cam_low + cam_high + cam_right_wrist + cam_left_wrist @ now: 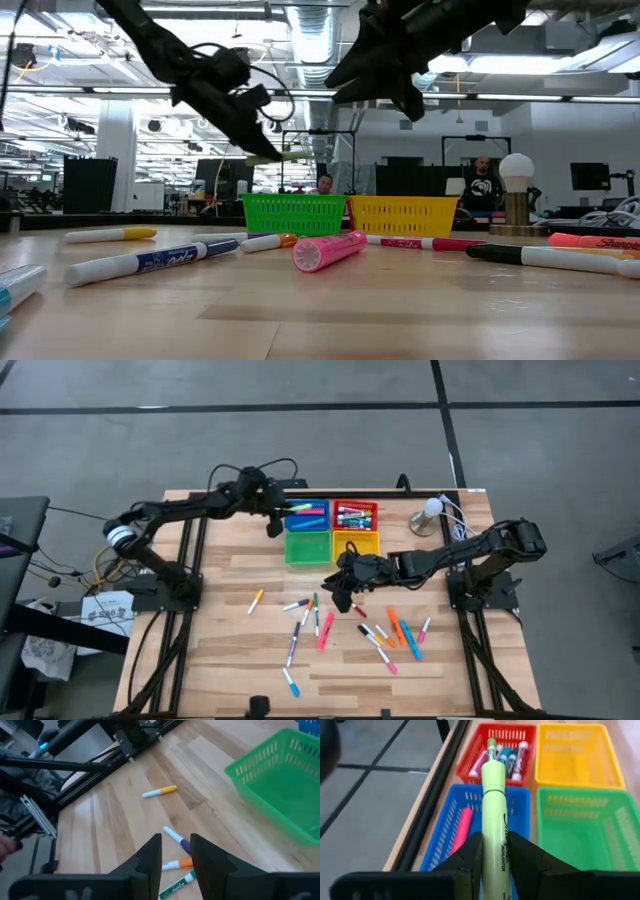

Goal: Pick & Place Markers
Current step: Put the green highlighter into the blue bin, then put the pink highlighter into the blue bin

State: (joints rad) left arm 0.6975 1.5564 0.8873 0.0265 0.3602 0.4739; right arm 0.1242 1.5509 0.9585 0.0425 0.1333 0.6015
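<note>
A pale green highlighter [495,820] is pinched in the left gripper [495,851] above the blue tray [517,805], beside the red tray [475,757] where several markers lie. The right gripper [176,852], fingers slightly spread and empty, is held over loose markers [325,630] scattered across the tabletop [220,660].

Grey floor [300,385] crossed by dark lines; bright ceiling lights [560,62] above exposed pipes.

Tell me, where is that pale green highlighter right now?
The left gripper holds the pale green highlighter in the air above the blue tray, at the table's far side, with the red tray just beyond.
</note>
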